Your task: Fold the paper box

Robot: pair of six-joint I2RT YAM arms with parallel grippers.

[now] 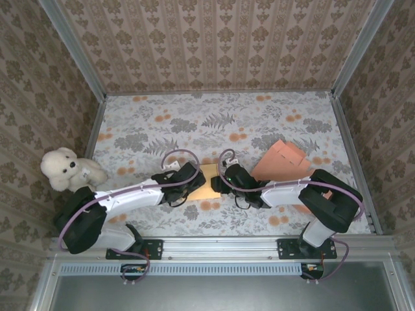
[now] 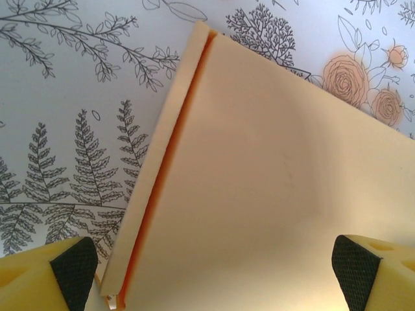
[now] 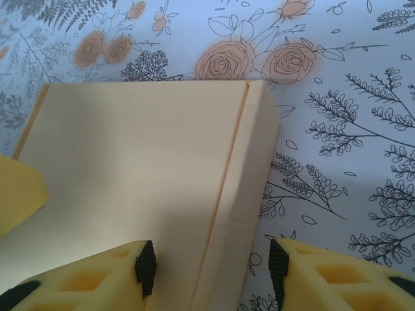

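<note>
Left jaws: standing fully apart, gripping nothing; the paper box (image 2: 259, 181) is lying between the two pads (image 2: 74, 269), its doubled long edge running down toward the pad at the view's left.
Right jaws: standing about half apart, straddling the box's narrow side flap (image 3: 249, 162); neither pad is pressing on it, so nothing is being held.
Box location: lying flat on the floral surface (image 1: 194, 123), between the two sets of jaws, which are facing each other across it.
Risk (judgement): jaws closing off the crease would be bending the flap in the wrong place; with nothing pinning the panel, the box would likely be sliding rather than folding.
View difference: the overhead view is showing a second orange sheet (image 1: 282, 161) beyond the right jaws and a teddy bear (image 1: 65, 170) well outside the left jaws; the wrist views are showing the orange crease lines far more finely.
</note>
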